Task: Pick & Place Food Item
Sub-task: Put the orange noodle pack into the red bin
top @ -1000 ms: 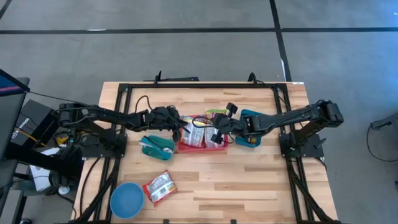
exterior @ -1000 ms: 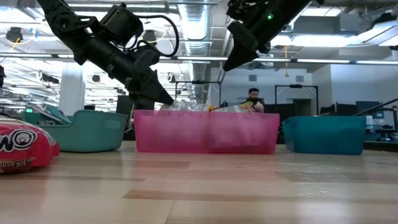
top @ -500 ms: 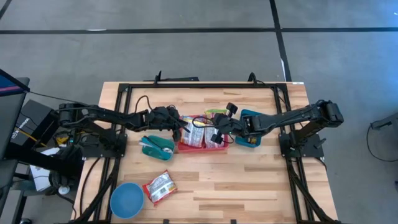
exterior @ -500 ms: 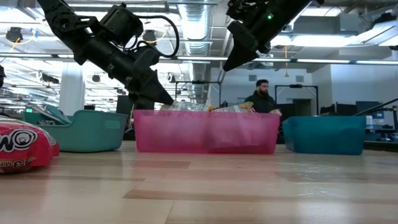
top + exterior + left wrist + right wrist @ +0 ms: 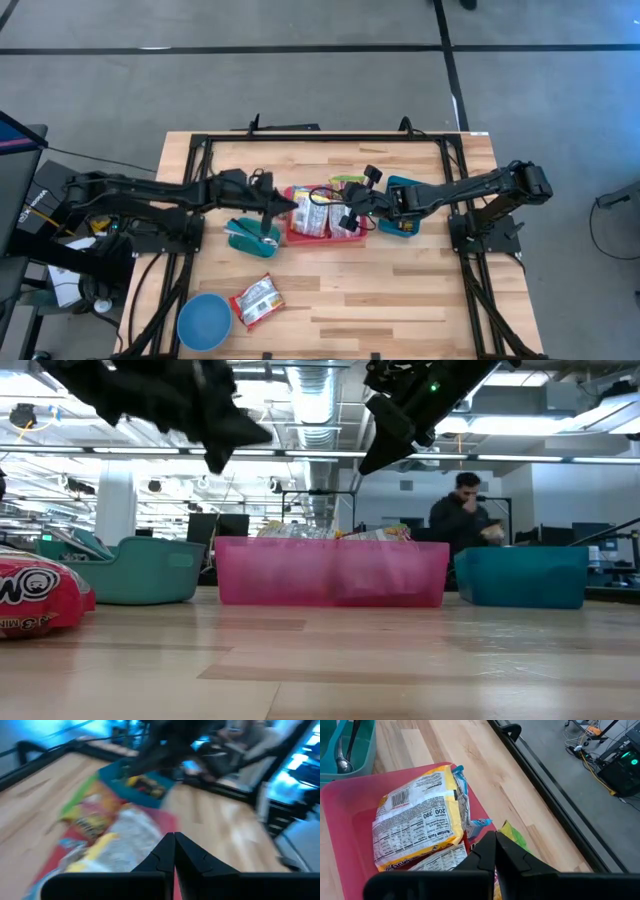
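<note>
A pink bin (image 5: 325, 238) stands mid-table with several food packets (image 5: 318, 212) lying in it; the right wrist view shows a yellow-and-white packet (image 5: 417, 827) on top. A red food packet (image 5: 257, 300) lies flat on the table near the front left. My left gripper (image 5: 285, 206) is shut and empty, raised beside the bin's left end, over the teal bin (image 5: 252, 234). My right gripper (image 5: 348, 218) hangs shut and empty above the pink bin's right part, well clear of the packets in the low view (image 5: 375, 455).
A blue bin (image 5: 400, 205) holding something yellow stands right of the pink bin. A blue bowl (image 5: 203, 322) sits at the front left corner. A black frame (image 5: 320, 140) borders the table. A person stands in the room beyond the table.
My left gripper has risen beside the pink bin's left end, tipping closer to level. It has stayed shut and carries nothing. The packets in the bin have not moved. The person in the background has walked to the right.
</note>
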Tool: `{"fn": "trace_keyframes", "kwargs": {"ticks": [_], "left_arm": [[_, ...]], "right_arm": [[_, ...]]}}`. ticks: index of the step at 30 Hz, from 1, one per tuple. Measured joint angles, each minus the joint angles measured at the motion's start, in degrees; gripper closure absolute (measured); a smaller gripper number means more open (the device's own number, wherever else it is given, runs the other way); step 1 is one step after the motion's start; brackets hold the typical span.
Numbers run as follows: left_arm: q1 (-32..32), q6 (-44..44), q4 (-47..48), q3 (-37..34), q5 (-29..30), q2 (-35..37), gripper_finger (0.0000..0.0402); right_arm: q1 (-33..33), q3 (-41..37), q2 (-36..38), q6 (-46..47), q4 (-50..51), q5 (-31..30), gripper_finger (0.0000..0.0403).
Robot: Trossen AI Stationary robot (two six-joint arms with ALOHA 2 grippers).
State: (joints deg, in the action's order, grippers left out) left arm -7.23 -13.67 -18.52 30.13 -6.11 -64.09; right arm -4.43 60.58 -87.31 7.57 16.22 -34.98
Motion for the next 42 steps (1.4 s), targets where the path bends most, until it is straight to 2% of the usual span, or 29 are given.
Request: {"fn": "trace_keyframes", "kwargs": {"ticks": [6, 15, 26, 30, 36, 38, 42], "left_arm": [[7.7, 4.0, 0.1, 0.0, -2.6, 4.6, 0.0400], [17.8, 4.8, 0.1, 0.0, -11.0, 8.1, 0.0398], [28.3, 4.8, 0.3, 0.0, -11.2, 8.3, 0.0399], [31.6, 2.9, 2.1, 0.0, -6.7, 8.3, 0.0399], [35.3, -6.0, 13.7, 0.0, 9.4, 8.3, 0.0401], [35.5, -10.9, 18.2, 0.0, 11.6, 8.2, 0.0401], [35.5, -19.6, 26.4, 0.0, 12.0, 8.2, 0.0401]], "right_arm": [[0.0, 0.0, 0.0, 0.0, 0.0, 0.0, 0.0403], [0.0, 0.0, 0.0, 0.0, 0.0, 0.0, 0.0403], [0.0, 0.0, 0.0, 0.0, 0.0, 0.0, 0.0403], [0.0, 0.0, 0.0, 0.0, 0.0, 0.0, 0.0403], [0.0, 0.0, 0.0, 0.0, 0.0, 0.0, 0.0403], [0.0, 0.0, 0.0, 0.0, 0.0, 0.0, 0.0403], [0.0, 0.0, 0.0, 0.0, -0.1, 0.0, 0.0403]]}}
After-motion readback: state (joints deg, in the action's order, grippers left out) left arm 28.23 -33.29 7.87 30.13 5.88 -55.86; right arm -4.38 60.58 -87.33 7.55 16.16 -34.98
